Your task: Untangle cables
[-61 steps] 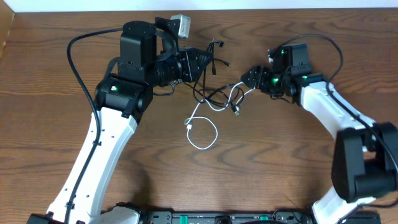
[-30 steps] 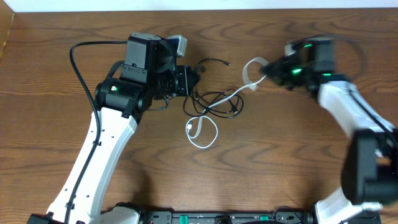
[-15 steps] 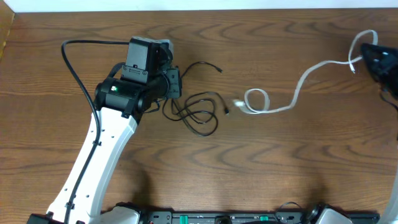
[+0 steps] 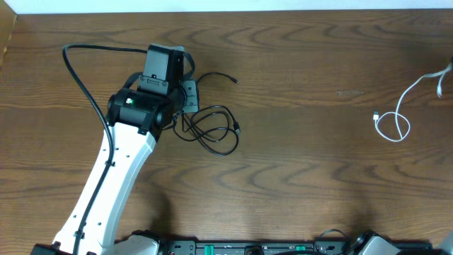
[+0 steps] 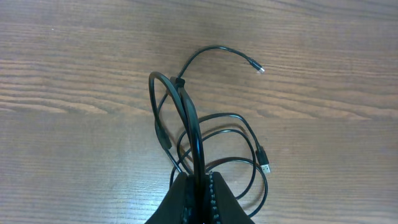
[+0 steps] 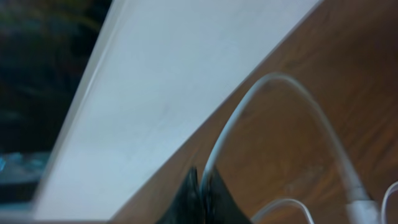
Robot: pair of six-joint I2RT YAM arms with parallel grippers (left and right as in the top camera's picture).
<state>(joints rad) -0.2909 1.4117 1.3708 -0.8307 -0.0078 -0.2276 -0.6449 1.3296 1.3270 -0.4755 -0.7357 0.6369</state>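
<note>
I read left end effector [image 5: 200,199] pinched narrow on the thin black cable [image 5: 194,127], its loose coil lying on the brown wooden desk [image 4: 304,170] | right end effector [image 6: 200,190] clamped on the thin white cable [image 4: 393,122], looped at desk's right edge | 2 cables well apart

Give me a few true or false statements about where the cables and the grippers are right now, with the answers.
1. The white cable lies near the right edge of the table. True.
2. The left gripper is shut on the black cable. True.
3. The two cables are knotted together. False: they lie far apart and do not touch.
4. The overhead view shows both grippers. False: the right gripper is outside that frame; its own wrist view shows it shut on the white cable.
</note>
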